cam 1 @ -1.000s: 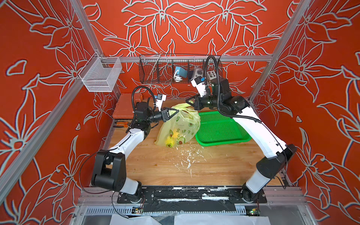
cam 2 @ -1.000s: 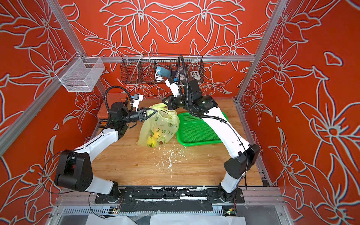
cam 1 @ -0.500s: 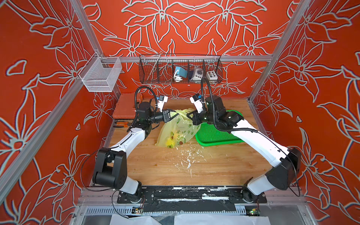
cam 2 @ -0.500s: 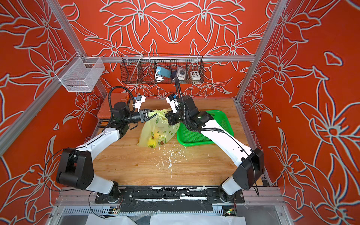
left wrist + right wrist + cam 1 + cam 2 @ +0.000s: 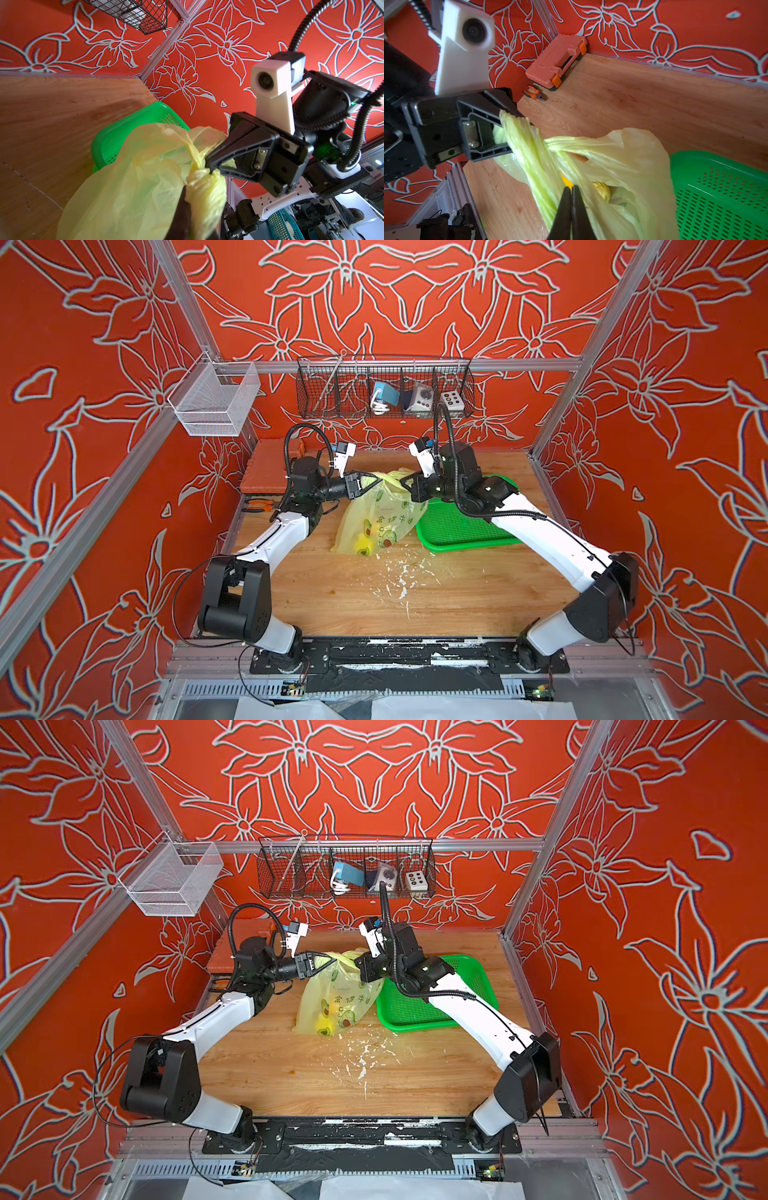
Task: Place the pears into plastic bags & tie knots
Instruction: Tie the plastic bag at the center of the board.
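Bag (image 5: pixel 382 518), pears (image 5: pixel 360 540) inside, sags onto the table (image 5: pixel 332 593) below the facing left gripper (image 5: pixel 374 481) and right gripper (image 5: pixel 409 486), each clamped shut on a handle (image 5: pixel 527 141), twist (image 5: pixel 197 167) midway between, neither arm nearer.

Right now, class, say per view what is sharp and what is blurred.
In both top views the plastic bag and table are sharp; left wrist view: the left tool is a dark blur; right wrist view: right tool soft, orange case crisp.
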